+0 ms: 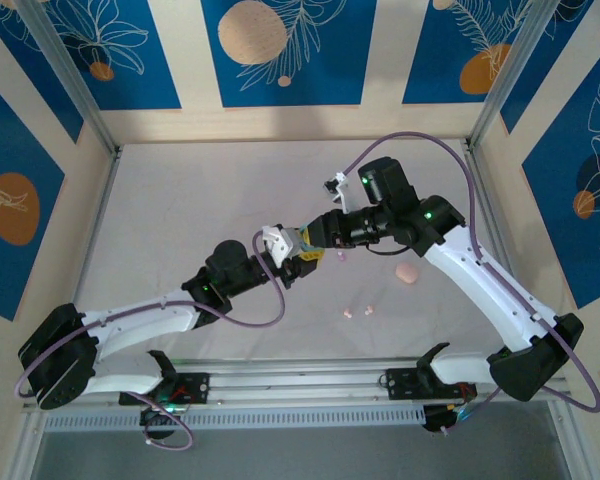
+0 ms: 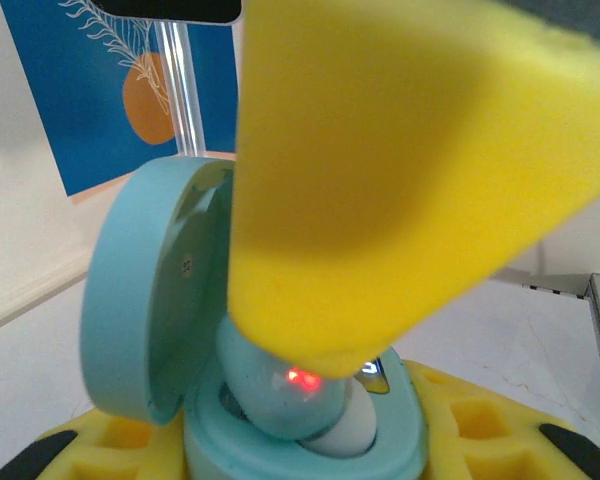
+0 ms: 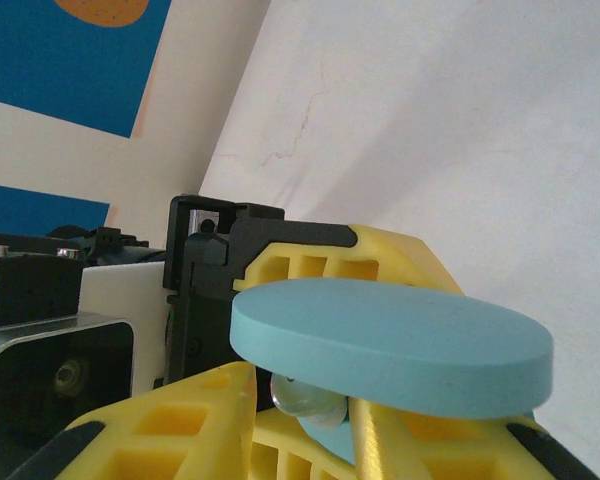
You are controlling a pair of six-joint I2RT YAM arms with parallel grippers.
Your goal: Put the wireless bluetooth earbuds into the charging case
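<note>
A light blue charging case [image 2: 405, 440] stands open with its lid [image 2: 140, 300] swung up to the left. My left gripper [image 1: 280, 252] is shut on the case's base, with its yellow fingers [image 2: 480, 420] on either side. A light blue earbud [image 2: 280, 390] with a red light lies in the case's socket. One yellow finger [image 2: 380, 180] of my right gripper [image 1: 316, 248] hangs just over it. In the right wrist view the earbud [image 3: 305, 398] sits under the lid [image 3: 390, 340]. It lies between the right gripper's [image 3: 305, 425] loosely parted fingers, with a thin gap on one side.
A pink oval case [image 1: 407, 273] lies on the white table to the right of the grippers. Two pink buds [image 1: 350, 313] [image 1: 368, 307] lie nearer the front. A small lilac bud [image 1: 342, 256] sits just in front of the right gripper. Walls and metal posts ring the table.
</note>
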